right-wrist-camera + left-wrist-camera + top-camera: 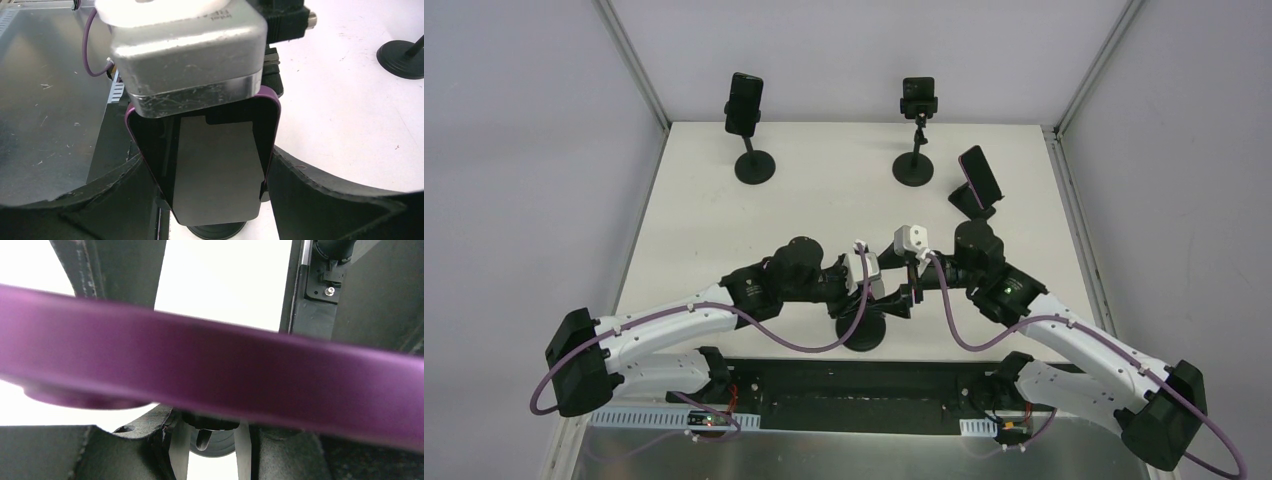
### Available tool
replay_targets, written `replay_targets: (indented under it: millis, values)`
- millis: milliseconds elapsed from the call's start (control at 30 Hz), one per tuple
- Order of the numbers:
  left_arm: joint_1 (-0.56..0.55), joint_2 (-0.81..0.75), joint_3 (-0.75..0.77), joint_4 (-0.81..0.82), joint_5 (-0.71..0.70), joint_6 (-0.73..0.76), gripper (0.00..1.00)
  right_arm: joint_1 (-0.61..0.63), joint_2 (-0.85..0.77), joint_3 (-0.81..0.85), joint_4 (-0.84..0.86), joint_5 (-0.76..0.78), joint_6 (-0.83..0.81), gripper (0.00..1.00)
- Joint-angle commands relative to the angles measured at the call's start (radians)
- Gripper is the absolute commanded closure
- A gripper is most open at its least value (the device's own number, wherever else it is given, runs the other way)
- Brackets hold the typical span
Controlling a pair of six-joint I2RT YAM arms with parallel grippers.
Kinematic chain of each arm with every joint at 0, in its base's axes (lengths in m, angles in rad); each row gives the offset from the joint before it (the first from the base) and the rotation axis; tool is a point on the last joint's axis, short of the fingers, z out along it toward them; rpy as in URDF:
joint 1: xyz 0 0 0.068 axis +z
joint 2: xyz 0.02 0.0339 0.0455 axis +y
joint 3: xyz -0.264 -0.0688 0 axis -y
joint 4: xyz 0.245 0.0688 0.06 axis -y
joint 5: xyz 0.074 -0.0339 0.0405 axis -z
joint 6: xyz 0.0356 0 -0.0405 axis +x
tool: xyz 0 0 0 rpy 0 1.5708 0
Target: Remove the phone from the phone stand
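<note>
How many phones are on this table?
4: back-left phone, back-centre phone, tilted purple phone at right, and purple-cased phone at front centre. More could be hidden.

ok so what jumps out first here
A purple-cased phone on its stand at the table's near middle, both grippers at it: the left gripper pinches its stand, the right fingers flank its sides. Three other phones sit on stands farther back.
</note>
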Motion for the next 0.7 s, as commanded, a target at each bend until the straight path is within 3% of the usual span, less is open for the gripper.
replay_targets:
  millis: [0,167,367,667]
  values:
    - [0.06,0.01,0.051,0.167,-0.165,-0.08,1.0,0.068,0.002,-0.016,-0.051,-0.167,0.08,1.0]
    - [0.073,0.03,0.057,0.169,-0.188,-0.097,1.0,0.146,-0.019,-0.05,-0.001,-0.146,0.144,1.0]
    - [0.093,0.056,0.061,0.169,-0.231,-0.131,1.0,0.208,-0.068,-0.124,0.187,-0.104,0.289,1.0]
    - [0.104,0.078,0.065,0.169,-0.245,-0.142,1.0,0.268,-0.082,-0.138,0.211,-0.145,0.34,1.0]
